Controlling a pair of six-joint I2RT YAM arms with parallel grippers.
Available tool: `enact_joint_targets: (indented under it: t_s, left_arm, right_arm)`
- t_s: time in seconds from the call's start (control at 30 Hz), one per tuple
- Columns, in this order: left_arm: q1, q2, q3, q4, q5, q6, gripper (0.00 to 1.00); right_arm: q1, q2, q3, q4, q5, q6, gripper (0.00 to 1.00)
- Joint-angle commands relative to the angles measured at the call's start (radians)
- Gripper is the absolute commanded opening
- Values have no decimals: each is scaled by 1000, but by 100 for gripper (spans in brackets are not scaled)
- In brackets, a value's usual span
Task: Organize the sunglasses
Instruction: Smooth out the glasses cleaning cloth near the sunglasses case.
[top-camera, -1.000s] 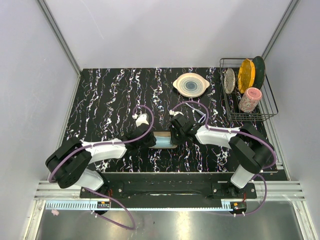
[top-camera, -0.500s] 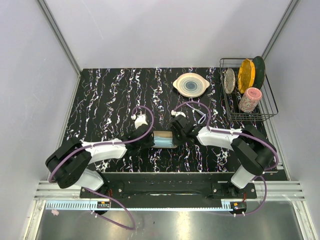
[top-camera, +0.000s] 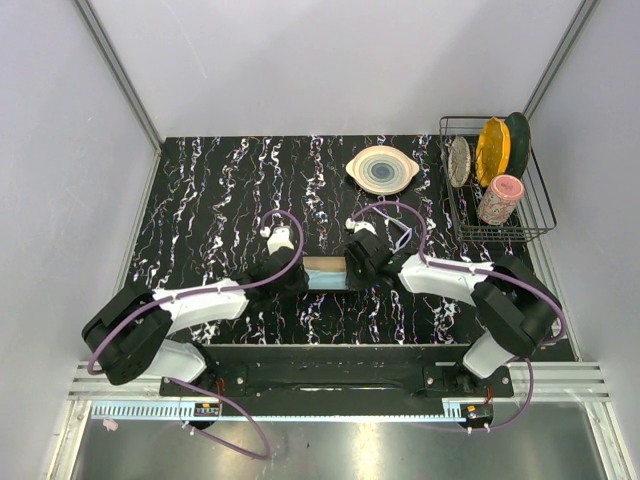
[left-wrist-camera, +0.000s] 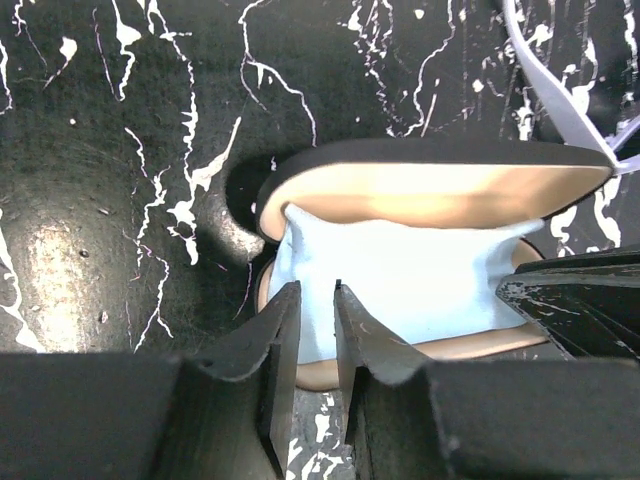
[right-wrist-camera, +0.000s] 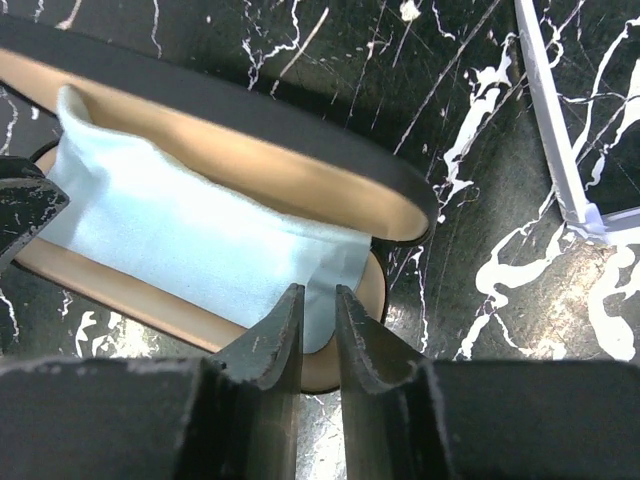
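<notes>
Left gripper (left-wrist-camera: 315, 295) and right gripper (right-wrist-camera: 318, 292) are slightly open over light blue square cloth (left-wrist-camera: 400, 270), likely lining black tan-lined oblong case (left-wrist-camera: 430, 195) for thin whitish sunglasses (right-wrist-camera: 548, 100)

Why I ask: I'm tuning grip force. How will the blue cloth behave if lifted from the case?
Probably floppy: the light blue cloth sags and wrinkles across the open case. Likely light for its size, since it looks like one thin sheet. It may slip free, since the left fingers and right fingers pinch only its near edge.
</notes>
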Motion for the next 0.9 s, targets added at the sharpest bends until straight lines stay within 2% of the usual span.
enact_joint_targets:
  t_s: [0.0, 0.33, 0.53, 0.63, 0.67, 0.87]
  left_arm:
    - [-3, -61, -8, 17, -16, 15, 25]
    - [-3, -133, 42, -42, -54, 61, 29]
    - [-2, -190, 84, -105, -77, 95, 34]
    - [9, -219, 119, -142, -77, 124, 43]
    - [16, -225, 143, -154, -71, 133, 50]
    - [148, -249, 222, -168, 103, 209, 74]
  right_arm:
    - [6, -69, 5, 25, 6, -6, 26]
    - [6, -106, 93, -32, 43, -12, 38]
    - [3, -129, 192, -127, 127, -44, 48]
    - [-34, -118, 272, -202, 155, -87, 56]
    - [-57, -97, 297, -227, 158, -102, 56]
    - [-257, 19, 448, -333, 112, -246, 63]
